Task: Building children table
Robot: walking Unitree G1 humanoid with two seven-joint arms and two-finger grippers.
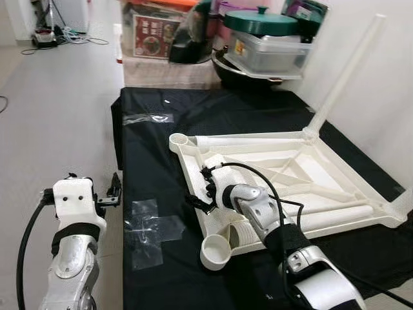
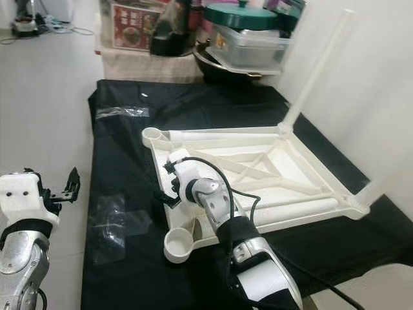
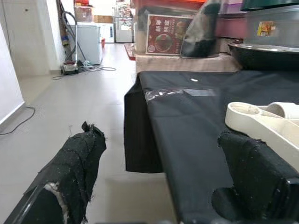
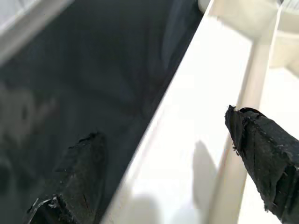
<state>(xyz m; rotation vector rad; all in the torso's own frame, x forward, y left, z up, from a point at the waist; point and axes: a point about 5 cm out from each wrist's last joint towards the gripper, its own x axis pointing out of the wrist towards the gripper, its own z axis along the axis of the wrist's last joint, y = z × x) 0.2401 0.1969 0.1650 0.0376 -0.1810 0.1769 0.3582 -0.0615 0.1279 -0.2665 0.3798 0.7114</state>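
A white plastic children's table (image 1: 303,174) lies upside down on a black cloth (image 1: 193,123) that covers the tabletop, taking up the centre and right of the left eye view. One white leg (image 1: 342,77) stands fitted in its far right corner socket and rises toward the upper right of the frame. A second leg (image 1: 403,203) stands at the near right corner, cut by the frame edge. The near left corner socket (image 1: 215,250) and the far left corner socket (image 1: 180,139) are open round cups.

The right gripper (image 1: 205,188) sits at the left rim of the upturned table, just above centre-bottom of the frame. Its fingers (image 4: 261,149) are spread apart, one over the black cloth and one over the white underside, with the rim between them and nothing clamped.

The left gripper (image 1: 113,191) hangs at the lower left, beside the tabletop's edge over the grey floor (image 1: 58,116), fingers apart and empty.

Pieces of clear tape (image 1: 151,223) stick to the cloth. Storage boxes and a green-lidded pot (image 1: 261,22) crowd the top of the frame.
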